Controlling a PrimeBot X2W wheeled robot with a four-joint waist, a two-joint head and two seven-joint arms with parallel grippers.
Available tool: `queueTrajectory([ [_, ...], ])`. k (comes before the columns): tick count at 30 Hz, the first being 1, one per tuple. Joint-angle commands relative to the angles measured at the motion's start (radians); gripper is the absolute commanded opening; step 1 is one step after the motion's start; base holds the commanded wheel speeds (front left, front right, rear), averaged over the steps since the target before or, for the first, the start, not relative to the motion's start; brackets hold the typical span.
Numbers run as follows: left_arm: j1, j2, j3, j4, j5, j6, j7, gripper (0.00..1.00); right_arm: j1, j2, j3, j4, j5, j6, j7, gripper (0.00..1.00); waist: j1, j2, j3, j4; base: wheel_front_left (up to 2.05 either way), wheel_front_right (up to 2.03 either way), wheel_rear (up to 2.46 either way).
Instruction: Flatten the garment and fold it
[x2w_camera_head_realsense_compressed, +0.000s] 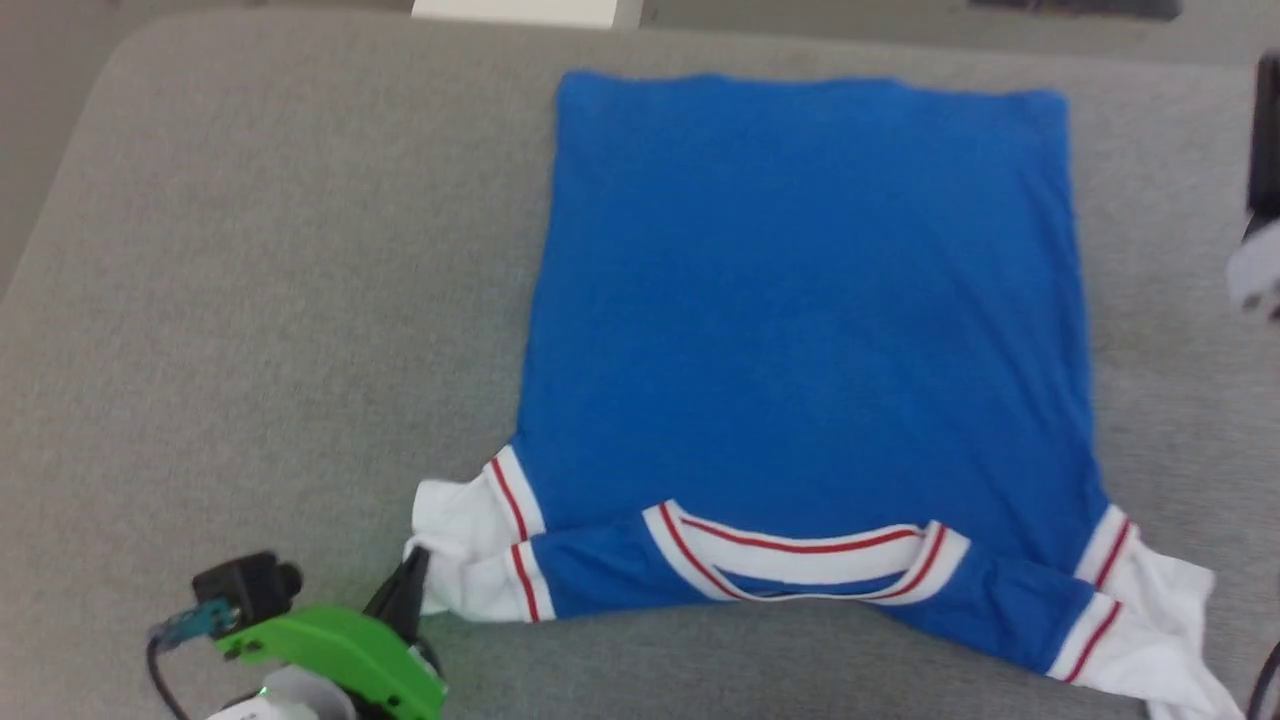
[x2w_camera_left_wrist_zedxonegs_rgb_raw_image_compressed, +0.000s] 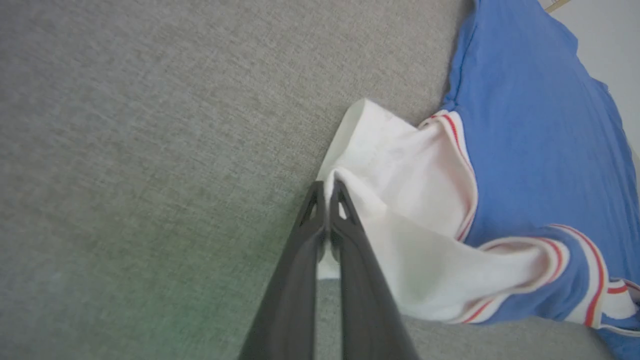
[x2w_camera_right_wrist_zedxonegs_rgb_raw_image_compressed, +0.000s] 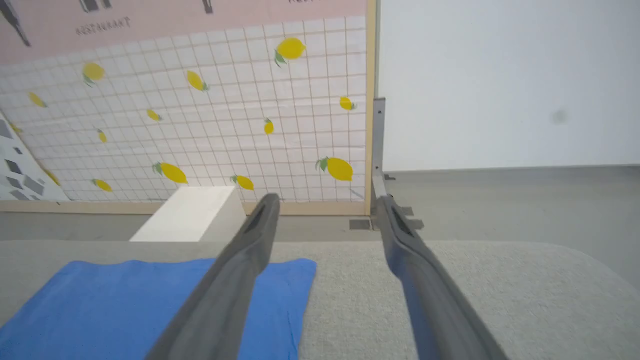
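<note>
Pinching the crumpled white sleeve (x2w_camera_left_wrist_zedxonegs_rgb_raw_image_compressed: 400, 200) on the garment's (x2w_camera_head_realsense_compressed: 800, 300) left side, the left hand (x2w_camera_left_wrist_zedxonegs_rgb_raw_image_compressed: 327, 189) is clamped tight on the cuff edge, down by the near edge of the grey padded surface (x2w_camera_head_realsense_compressed: 250, 300). The blue body lies spread flat, hem toward the far edge, collar (x2w_camera_head_realsense_compressed: 800, 560) toward the near one. Over on the right, the right hand (x2w_camera_right_wrist_zedxonegs_rgb_raw_image_compressed: 325, 202) hangs above the far part of the surface, fingers spread wide, carrying nothing. So this looks like sleeve-smoothing. My read: the left hand wants to draw that cuff straight out toward the left edge, low and slow, until the folds pull flat. Tug too hard and the whole body may slide. The other sleeve (x2w_camera_head_realsense_compressed: 1150, 620), bunched by the near right corner, looks to need the same treatment.
</note>
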Motion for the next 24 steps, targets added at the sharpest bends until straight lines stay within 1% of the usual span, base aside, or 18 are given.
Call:
queueTrajectory([
  [1, -0.033, -0.012, -0.008, 0.001, 0.012, -0.011, -0.012, 0.0, -0.052, -0.022, -0.001, 0.038, -0.016, -0.001, 0.025, 1.0, 0.0, -0.0001, 0.126, 0.098, 0.0, 0.0, 0.0],
  [5, -0.077, -0.042, -0.034, 0.018, 0.012, -0.033, -0.028, 0.0, -0.182, -0.062, -0.016, 0.148, -0.051, -0.001, 0.126, 1.0, 0.0, -0.0001, 0.189, 0.144, 0.0, 0.0, 0.0],
  [8, -0.1, -0.057, -0.047, 0.034, 0.014, -0.045, -0.038, 0.0, -0.259, -0.084, -0.008, 0.198, -0.073, -0.001, 0.212, 1.0, 0.0, -0.0001, 0.225, 0.168, 0.0, 0.0, 0.0],
  [14, -0.136, -0.075, -0.06, 0.07, 0.016, -0.066, -0.062, 0.0, -0.379, -0.122, -0.017, 0.256, -0.136, -0.001, 0.456, 1.0, 0.0, -0.0001, 0.279, 0.199, 0.0, 0.0, 0.0],
  [19, -0.15, -0.084, -0.064, 0.092, 0.008, -0.084, -0.074, 0.0, -0.424, -0.109, -0.052, 0.249, -0.21, -0.001, 0.691, 1.0, 0.0, -0.0001, 0.309, 0.207, 0.0, 0.0, 0.0],
  [23, -0.158, -0.084, -0.066, 0.108, 0.007, -0.093, -0.081, 0.0, -0.43, -0.076, -0.084, 0.205, -0.267, -0.001, 0.82, 1.0, 0.0, -0.0001, 0.324, 0.202, 0.0, 0.0, 0.0],
  [24, -0.16, -0.085, -0.067, 0.111, 0.007, -0.095, -0.082, 0.0, -0.427, -0.068, -0.089, 0.194, -0.279, -0.001, 0.842, 0.75, 0.0, -0.0001, 0.326, 0.2, 0.0, 0.0, 0.0],
])
